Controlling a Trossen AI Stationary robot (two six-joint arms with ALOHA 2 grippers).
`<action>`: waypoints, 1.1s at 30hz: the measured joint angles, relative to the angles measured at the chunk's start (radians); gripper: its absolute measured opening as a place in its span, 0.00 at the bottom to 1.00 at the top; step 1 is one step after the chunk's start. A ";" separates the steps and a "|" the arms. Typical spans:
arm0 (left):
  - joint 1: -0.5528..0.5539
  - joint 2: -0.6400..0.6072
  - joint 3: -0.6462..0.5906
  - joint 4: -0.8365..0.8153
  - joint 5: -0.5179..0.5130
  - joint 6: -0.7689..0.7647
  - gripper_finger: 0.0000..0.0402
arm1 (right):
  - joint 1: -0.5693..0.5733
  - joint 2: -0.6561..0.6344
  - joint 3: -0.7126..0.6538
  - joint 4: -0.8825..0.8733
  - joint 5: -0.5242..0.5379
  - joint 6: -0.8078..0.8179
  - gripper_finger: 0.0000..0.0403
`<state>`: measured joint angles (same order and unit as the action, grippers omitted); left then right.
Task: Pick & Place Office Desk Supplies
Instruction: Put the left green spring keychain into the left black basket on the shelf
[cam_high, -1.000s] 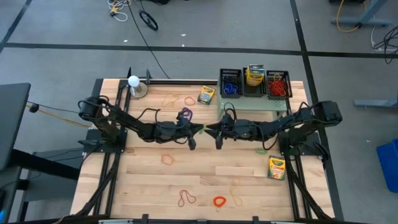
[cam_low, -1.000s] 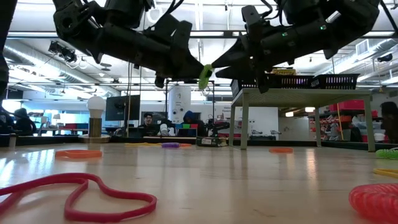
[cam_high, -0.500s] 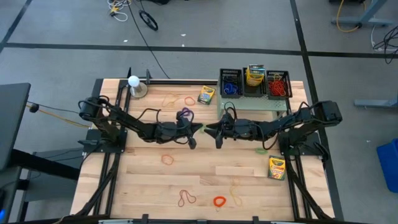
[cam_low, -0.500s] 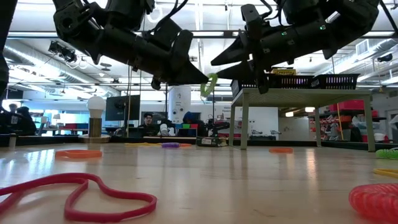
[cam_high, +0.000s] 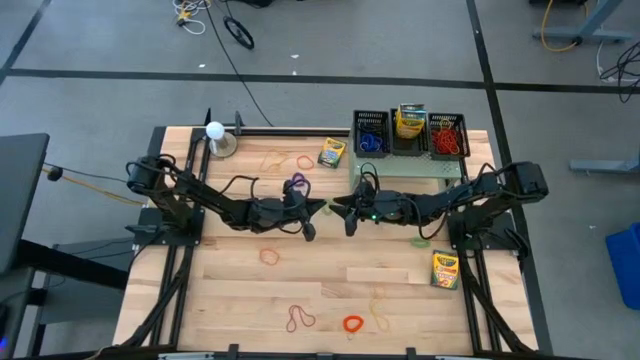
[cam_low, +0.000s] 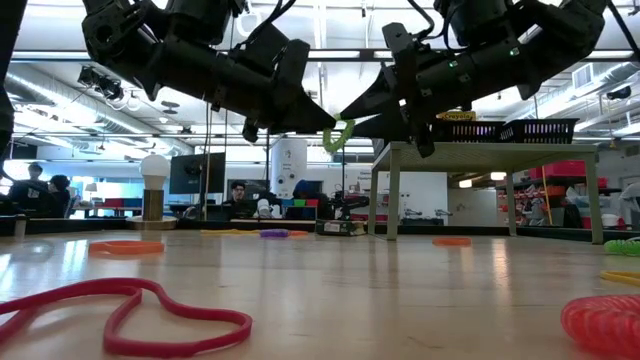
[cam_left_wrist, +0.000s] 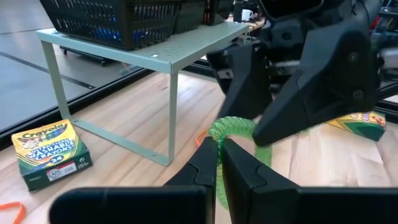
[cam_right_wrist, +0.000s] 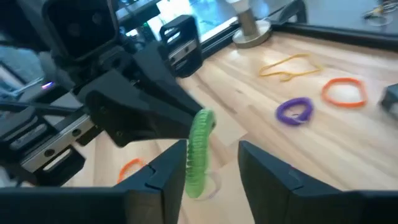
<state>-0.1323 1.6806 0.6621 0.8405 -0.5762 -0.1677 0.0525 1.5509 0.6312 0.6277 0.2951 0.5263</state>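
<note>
- The left hand (cam_low: 325, 128) is up in the air over the middle of the wooden surface (cam_high: 330, 270). Its two dark fingers are squeezed together on a green ring (cam_low: 337, 135), a springy coil that looks like a curly loop
- The right hand (cam_low: 352, 112) is also in the air, tip to tip with the left one. Its two fingers stand apart, one on each side of the green ring. In the right wrist view the ring (cam_right_wrist: 200, 149) hangs in the gap between them, and I cannot tell if they touch it
- A flat yellow-and-green crayon box (cam_high: 332, 152) lies near the far edge of the surface. A second crayon box (cam_high: 445, 269) lies on the right side, near the right arm's base
- Thin rubber-band loops lie here and there on the wood. A red wavy one (cam_low: 130, 312) is close to the low camera, and an orange ring (cam_high: 352, 323) sits near the front edge
- A small purple ring (cam_right_wrist: 295, 110) lies flat on the wood
- A pale green stand (cam_left_wrist: 168, 53) with little holes in its top holds three black mesh baskets (cam_high: 408, 135)
- A white ball on a round base (cam_high: 217, 138) stands at the far left corner
</note>
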 joint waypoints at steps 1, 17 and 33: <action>-0.002 0.000 0.000 0.000 0.000 -0.003 0.03 | 0.000 0.001 0.000 0.001 -0.011 -0.004 0.36; -0.019 -0.023 0.001 -0.028 0.095 -0.016 0.33 | 0.040 -0.002 0.000 0.007 -0.054 -0.183 0.06; -0.057 -0.281 -0.056 -0.211 0.148 0.069 0.55 | -0.013 -0.094 0.108 -0.159 -0.002 -0.420 0.03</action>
<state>-0.1889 1.3992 0.6059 0.6294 -0.4279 -0.0983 0.0398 1.4569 0.7391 0.4689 0.2928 0.1068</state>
